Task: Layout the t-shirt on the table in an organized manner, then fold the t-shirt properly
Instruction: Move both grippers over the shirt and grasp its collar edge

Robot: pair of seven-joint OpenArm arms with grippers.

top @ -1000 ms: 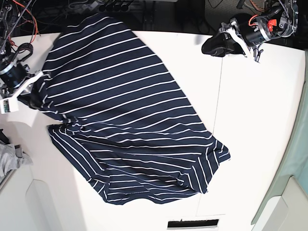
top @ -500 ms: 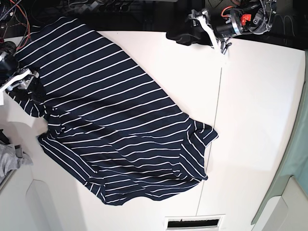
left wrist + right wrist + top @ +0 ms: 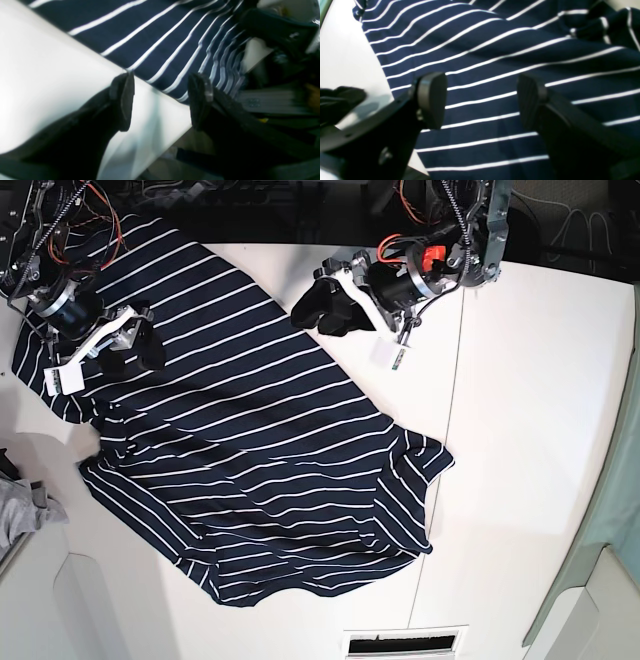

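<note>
The t-shirt point(image 3: 240, 440), navy with thin white stripes, lies spread and creased across the left half of the white table point(image 3: 530, 400). Its right lower corner is folded over. My right gripper point(image 3: 138, 348) hovers over the shirt's upper left part; the right wrist view shows this gripper point(image 3: 481, 100) open, with striped t-shirt cloth point(image 3: 495, 50) beneath and nothing between the fingers. My left gripper point(image 3: 322, 308) is at the shirt's back right edge. In the left wrist view it point(image 3: 161, 100) stands open above the table's point(image 3: 50, 75) rim, just short of the t-shirt point(image 3: 162, 37).
A small grey cloth point(image 3: 20, 515) lies at the left edge. A dark seam line point(image 3: 445, 430) runs across the table, and a slot point(image 3: 405, 643) sits at its front edge. Cables and equipment crowd the back. A teal surface point(image 3: 620, 480) borders the right.
My right gripper has opened off the shirt's left edge and moved right, over the cloth. My left arm has moved left along the back edge up to the shirt. The shirt has shifted left.
</note>
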